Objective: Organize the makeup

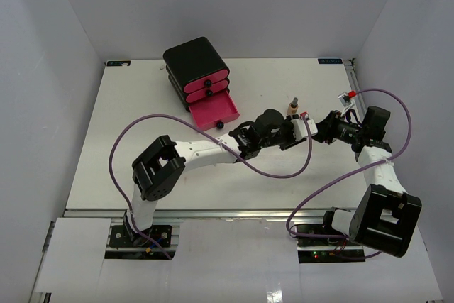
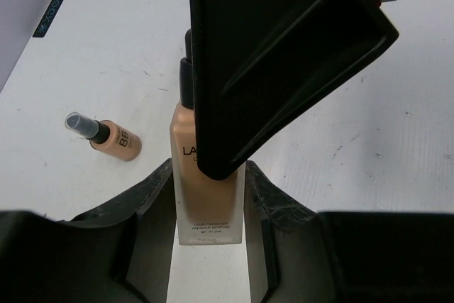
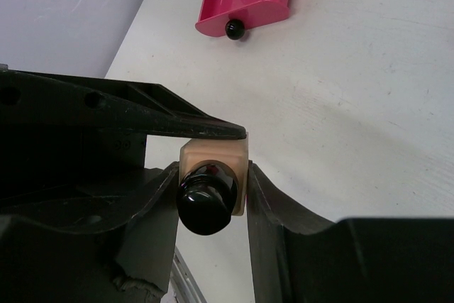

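Two grippers on one item: left gripper and right gripper meet over the right part of the table, both on the same tan foundation bottle. Left wrist view has the left fingers pressed flat against both sides of the body, so it reads as clamped on the bottle. Right wrist view has the right fingers pinching the neck end just behind the black cap, also clamped. The bottle looks carried clear of the surface. Reads as an arm-to-arm handover, mid-transfer. The black box sits far-left with its bottom pink drawer pulled out, on the left arm's side, so the left arm is probably the receiver. Next move calls for the right jaws to part and back straight off along the bottle axis without dragging the cap, while the left grip holds firm; the left arm then swings to the open drawer. A small BB bottle waits on the table just beyond the grippers, so the retreat path should stay clear of it.
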